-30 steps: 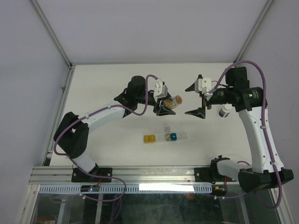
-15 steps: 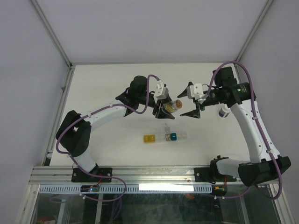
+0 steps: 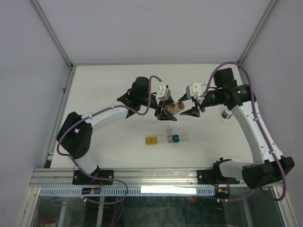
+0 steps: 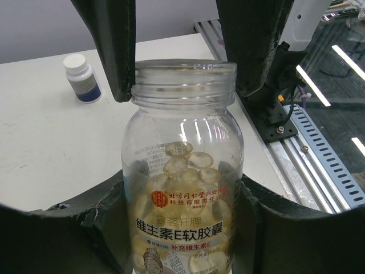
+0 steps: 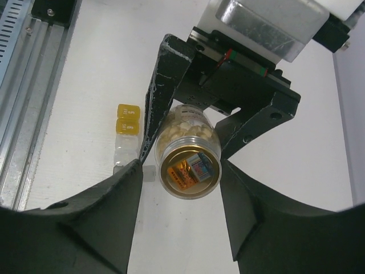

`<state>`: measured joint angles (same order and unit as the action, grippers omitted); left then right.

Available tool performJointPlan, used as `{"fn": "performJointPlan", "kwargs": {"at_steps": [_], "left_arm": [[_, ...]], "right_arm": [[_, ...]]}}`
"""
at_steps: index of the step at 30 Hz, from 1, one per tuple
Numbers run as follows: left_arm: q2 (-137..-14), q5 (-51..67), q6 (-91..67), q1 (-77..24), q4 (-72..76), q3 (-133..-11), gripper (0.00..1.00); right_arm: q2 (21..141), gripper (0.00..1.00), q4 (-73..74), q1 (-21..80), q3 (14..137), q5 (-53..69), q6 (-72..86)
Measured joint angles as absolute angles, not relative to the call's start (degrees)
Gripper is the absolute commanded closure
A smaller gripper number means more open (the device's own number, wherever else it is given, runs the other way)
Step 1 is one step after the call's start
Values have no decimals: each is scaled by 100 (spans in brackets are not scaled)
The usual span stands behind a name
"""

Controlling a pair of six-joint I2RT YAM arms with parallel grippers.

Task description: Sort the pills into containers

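Observation:
My left gripper (image 3: pixel 169 110) is shut on a clear bottle (image 3: pixel 175 106) and holds it tilted above the table. The pills (image 4: pixel 183 164) are a pale yellowish mass inside the bottle (image 4: pixel 183 194). My right gripper (image 3: pixel 190 105) is open, with its jaws either side of the bottle's top. In the right wrist view the gold top (image 5: pixel 189 170) sits between my fingers (image 5: pixel 108 211) with small gaps. The containers (image 3: pixel 167 138) lie in a row on the table below, yellow (image 3: pixel 151 141) at the left and teal (image 3: pixel 175 138) further right. The yellow cells (image 5: pixel 128 119) also show in the right wrist view.
A small white bottle with a dark label (image 3: pixel 227 113) stands on the table right of my right gripper, and also shows in the left wrist view (image 4: pixel 81 77). A metal rail (image 3: pixel 142 176) runs along the near table edge.
My right gripper has moved left to the bottle's top and its jaws have narrowed around it. My left gripper has shifted slightly, still holding the bottle.

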<state>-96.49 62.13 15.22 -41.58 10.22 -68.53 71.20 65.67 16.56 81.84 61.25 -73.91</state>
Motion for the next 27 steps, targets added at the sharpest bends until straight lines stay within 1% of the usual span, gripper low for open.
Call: {"fn": "performJointPlan", "kwargs": {"at_steps": [2, 7, 10, 14, 17, 19, 21, 22, 23, 26, 27], "left_arm": [[-9649, 6215, 1522, -4158, 1022, -6853, 100], [-9649, 6270, 1542, -4158, 991, -6853, 100], [-9649, 6274, 1542, -4158, 980, -6853, 100], [-9633, 6077, 1402, -4160, 1229, -6751, 100], [-9522, 5234, 1332, -4294, 1634, -6469, 100], [-9491, 4440, 1376, -4466, 1723, -6370, 100], [-9502, 3531, 1435, -4668, 1719, -6344, 100], [-9520, 3109, 1463, -4748, 1717, -6344, 100], [-9544, 2834, 1507, -4801, 1743, -6344, 100], [-9603, 2353, 1636, -4873, 1833, -6344, 100], [-9616, 2327, 1656, -4864, 1861, -6346, 100]], "right_arm": [[7120, 45, 6534, 1664, 8152, 6084, -7323], [7120, 62, 6375, 1675, 8130, 6042, -7142], [7098, 69, 6248, 1675, 8082, 6025, -6917], [7078, 86, 5848, 1704, 8040, 5837, -5966], [7144, 89, 5487, 1717, 8042, 5474, -4812], [7258, 92, 5301, 1717, 8077, 5236, -4027], [7426, 91, 5170, 1691, 8165, 5037, -3267], [7498, 89, 5096, 1651, 8189, 4974, -2928], [7555, 80, 5035, 1608, 8204, 4925, -2655], [7679, 41, 4971, 1490, 8263, 4897, -2187], [7703, 30, 4995, 1472, 8300, 4895, -2126]]}}
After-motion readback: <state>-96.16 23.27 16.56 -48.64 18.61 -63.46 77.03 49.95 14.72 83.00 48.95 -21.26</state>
